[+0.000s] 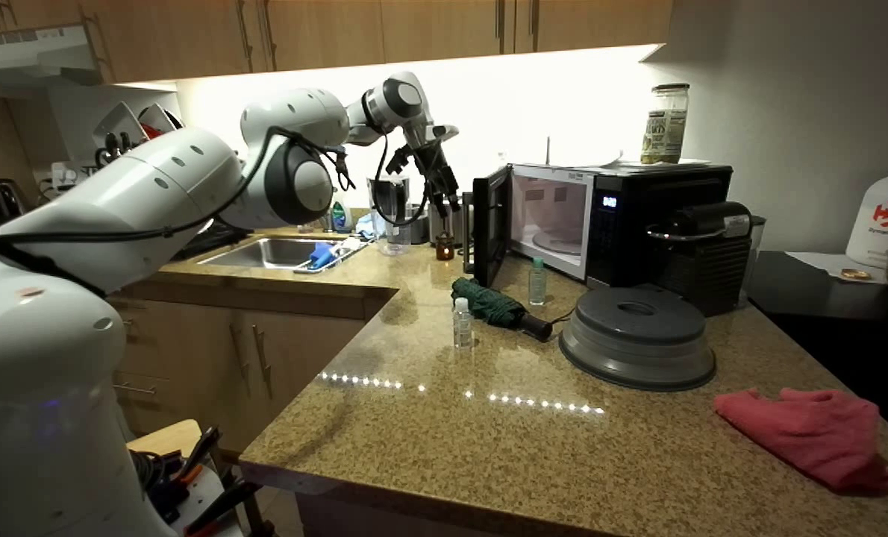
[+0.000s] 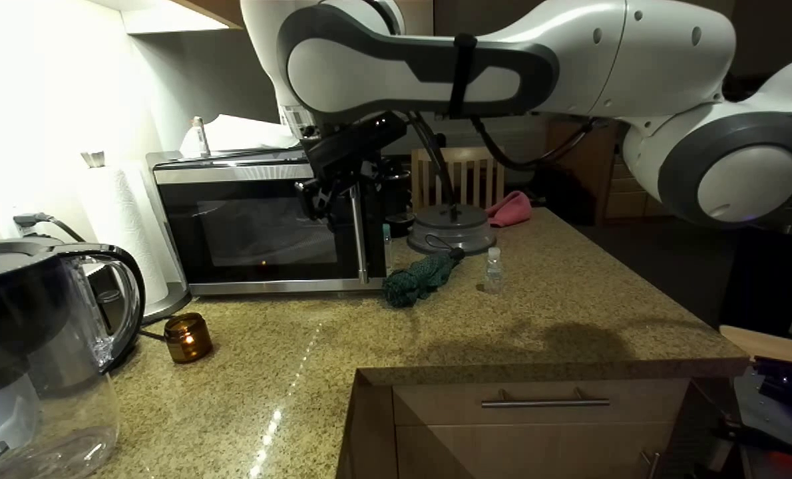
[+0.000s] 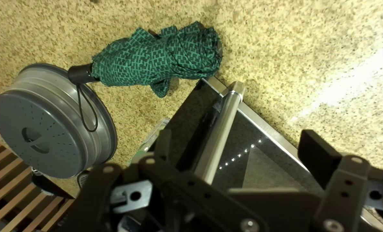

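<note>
In both exterior views, the white Franka Emika Panda arm (image 1: 145, 194) is standing outstretched, its elbow (image 1: 312, 190) bent and its wrist (image 1: 399, 101) arching over. The black Robotiq gripper (image 3: 239, 149) is pointing downward, probably at a slant; in the wrist view, its jaws are standing wide apart.

The door (image 2: 263, 233) is black, its handle (image 3: 222, 132) silver, the umbrella (image 3: 159, 59) green-patterned.

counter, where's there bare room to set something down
Biggest bare patch: counter bordered by the clear bottle, gray cover and pink cloth. A second lies between the amber jar and umbrella, outside the microwave door. Crowded: around the umbrella, with the door, green-capped bottle and cover close.
</note>
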Tool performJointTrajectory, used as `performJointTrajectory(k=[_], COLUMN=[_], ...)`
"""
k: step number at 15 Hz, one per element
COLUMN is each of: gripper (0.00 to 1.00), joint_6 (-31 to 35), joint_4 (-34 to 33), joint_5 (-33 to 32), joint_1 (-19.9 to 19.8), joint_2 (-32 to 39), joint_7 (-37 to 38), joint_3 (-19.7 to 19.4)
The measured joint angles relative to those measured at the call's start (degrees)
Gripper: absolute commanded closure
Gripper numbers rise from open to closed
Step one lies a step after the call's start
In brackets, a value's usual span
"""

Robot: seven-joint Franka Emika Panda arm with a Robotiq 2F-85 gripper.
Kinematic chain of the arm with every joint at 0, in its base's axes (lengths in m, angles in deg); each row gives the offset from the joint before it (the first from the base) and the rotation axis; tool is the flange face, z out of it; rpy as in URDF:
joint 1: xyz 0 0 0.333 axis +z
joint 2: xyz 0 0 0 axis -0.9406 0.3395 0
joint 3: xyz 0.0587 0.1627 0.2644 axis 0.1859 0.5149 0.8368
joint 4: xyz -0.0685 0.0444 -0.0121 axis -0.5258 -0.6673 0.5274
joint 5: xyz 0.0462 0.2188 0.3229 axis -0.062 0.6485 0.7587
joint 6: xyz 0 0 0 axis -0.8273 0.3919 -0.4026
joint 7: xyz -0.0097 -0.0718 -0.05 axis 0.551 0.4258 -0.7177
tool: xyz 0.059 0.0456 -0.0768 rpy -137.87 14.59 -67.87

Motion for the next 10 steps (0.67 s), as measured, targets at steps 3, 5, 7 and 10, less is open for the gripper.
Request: performJointTrajectory(k=[3, 5, 7, 10], gripper=[0.00, 0.00, 0.00, 0.00], joint_6=[-1.9, -2.9, -4.2, -5.2], joint_4=[0.0, 0.0, 0.0, 0.0], joint_5=[0.1, 0.1, 0.1, 0.1], joint_1=[0.0, 0.0, 0.0, 0.0], joint_2=[-0.8, -1.4, -2.1, -3.9], joint_7=[-1.4, -1.9, -1.9, -2.3], joint_3=[0.4, 0.5, 0.4, 0.3])
